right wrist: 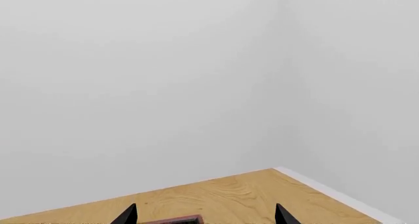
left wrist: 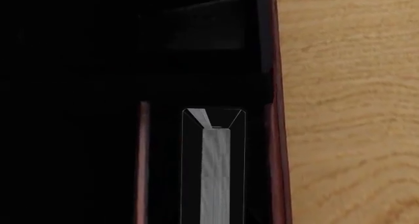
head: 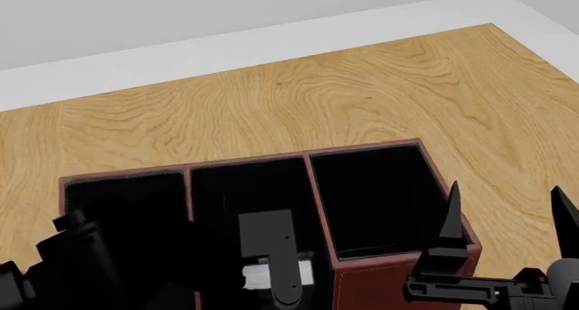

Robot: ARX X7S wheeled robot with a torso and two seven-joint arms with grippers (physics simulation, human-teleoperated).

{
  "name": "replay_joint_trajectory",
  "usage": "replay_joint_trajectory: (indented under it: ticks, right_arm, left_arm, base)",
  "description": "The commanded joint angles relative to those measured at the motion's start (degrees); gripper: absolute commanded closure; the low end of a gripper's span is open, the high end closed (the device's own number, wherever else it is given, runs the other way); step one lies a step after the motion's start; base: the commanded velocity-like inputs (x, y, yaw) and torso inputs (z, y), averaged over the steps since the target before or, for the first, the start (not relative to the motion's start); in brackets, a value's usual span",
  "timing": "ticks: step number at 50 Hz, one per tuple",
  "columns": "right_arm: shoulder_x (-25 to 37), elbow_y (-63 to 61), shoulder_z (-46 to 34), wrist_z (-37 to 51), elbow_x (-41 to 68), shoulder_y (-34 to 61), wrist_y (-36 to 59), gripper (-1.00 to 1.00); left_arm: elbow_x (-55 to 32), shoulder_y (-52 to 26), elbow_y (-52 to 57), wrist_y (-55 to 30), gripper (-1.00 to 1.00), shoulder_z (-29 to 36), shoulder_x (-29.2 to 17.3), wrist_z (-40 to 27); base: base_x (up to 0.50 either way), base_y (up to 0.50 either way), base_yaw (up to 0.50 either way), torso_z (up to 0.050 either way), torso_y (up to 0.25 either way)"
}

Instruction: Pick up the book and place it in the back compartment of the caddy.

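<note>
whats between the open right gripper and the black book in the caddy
In the head view, the red-brown caddy's empty black-lined end cell separates the right gripper from the book.

even, flat light with no glare or blur; the wooden table [head: 362,100] is bright, while inside the caddy [head: 380,283] everything sinks into near-black shadow.

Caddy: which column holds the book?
The middle column: the book shows pale at that column's near end; both outer columns show only black lining.
</note>
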Motion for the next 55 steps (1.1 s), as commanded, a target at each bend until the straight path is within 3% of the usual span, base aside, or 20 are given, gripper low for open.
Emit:
replay_joint_trajectory:
  ticks: [1, 36, 37, 55]
  right_arm:
    - [0.1, -0.1, -0.5, 0.3, -0.1, 0.2, 0.4, -1.00]
    - [0.3, -0.2, -1.0, 1.0, 0.2, 0.2, 1.1, -1.00]
    - [0.3, -0.1, -1.1, 1.0, 0.2, 0.2, 1.0, -1.00]
    - [0.6, -0.2, -1.5, 1.0, 0.3, 0.8, 1.2, -1.00]
  left_arm:
    - [0.4, 0.7, -3.6, 2.5, 1.00, -0.6, 0.8, -1.2]
    - [2.4, 3.3, -15.3, 9.9, 1.00, 0.6, 4.9, -1.1]
    - [2.7, 3.4, -15.7, 10.5, -1.00, 0.8, 4.9, -1.2]
    - [2.2, 2.7, -14.7, 9.5, -1.00, 0.7, 4.6, -1.0]
  base:
    - [0.00, 0.00, 0.00, 0.000, 0.010]
    - [0.00, 0.00, 0.00, 0.000, 0.001]
    - [0.00, 0.00, 0.00, 0.000, 0.000]
    - [0.00, 0.00, 0.00, 0.000, 0.000]
